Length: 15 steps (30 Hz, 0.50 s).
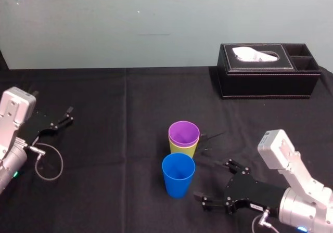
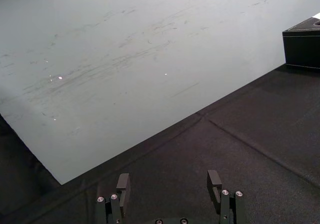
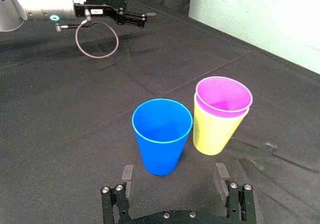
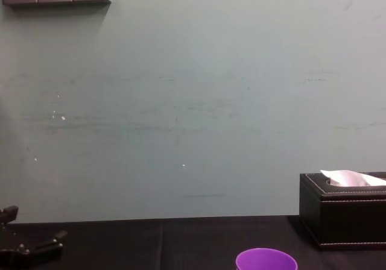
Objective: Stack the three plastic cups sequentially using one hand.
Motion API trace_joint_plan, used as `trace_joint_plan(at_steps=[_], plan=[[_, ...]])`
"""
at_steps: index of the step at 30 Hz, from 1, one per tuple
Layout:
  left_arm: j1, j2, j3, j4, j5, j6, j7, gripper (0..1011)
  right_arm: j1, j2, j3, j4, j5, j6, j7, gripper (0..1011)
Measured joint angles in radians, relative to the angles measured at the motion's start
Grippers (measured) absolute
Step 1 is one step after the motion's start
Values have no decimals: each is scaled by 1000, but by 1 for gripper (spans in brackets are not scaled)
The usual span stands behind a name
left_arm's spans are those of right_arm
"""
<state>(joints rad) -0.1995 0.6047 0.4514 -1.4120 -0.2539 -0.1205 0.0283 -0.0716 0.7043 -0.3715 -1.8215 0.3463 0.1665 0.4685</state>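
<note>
Scene: a table under a black cloth point(image 1: 114, 155), with a pale green wall behind it.

Right pincer point(image 1: 216, 182): it sits low over the cloth at the robot's near right and points across the table toward the cups. In its own wrist view the right pincer point(image 3: 174, 173) has its two flat fingers point(image 3: 127, 174) spread wide apart, with nothing between them.

Blue cup point(image 1: 178, 175): it stands upright with its mouth up, just ahead of the right pincer's fingertips. From the right wrist the blue cup point(image 3: 161, 134) lines up with the gap between the fingers, slightly toward one of them. It is close to both fingers but touches neither.

Purple cup point(image 1: 183, 133): it is nested inside the yellow cup point(image 1: 183, 150), with the purple rim point(image 3: 223, 96) showing above the yellow wall point(image 3: 215, 131). This pair stands upright just beside the blue cup, on the side farther from the robot. It is a little farther from the right pincer than the blue cup is. From the chest, the purple rim point(image 4: 266, 260) shows at the bottom edge.

Left pincer point(image 1: 57, 119): it rests at the far left of the cloth, well apart from all three cups. Its fingers point(image 2: 123, 182) stand apart and hold nothing.

Box point(image 1: 268, 72): a black tissue box with a white tissue poking out of its top. It stands at the back right, well beyond the right pincer and the cups.
</note>
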Motion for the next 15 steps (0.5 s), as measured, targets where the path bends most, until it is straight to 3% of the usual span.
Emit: trace_joint_plan(at_steps=[15], plan=[[0,0,0,0,0,0,0,1010,9,-28,-14,8,-1,11,12,1004]])
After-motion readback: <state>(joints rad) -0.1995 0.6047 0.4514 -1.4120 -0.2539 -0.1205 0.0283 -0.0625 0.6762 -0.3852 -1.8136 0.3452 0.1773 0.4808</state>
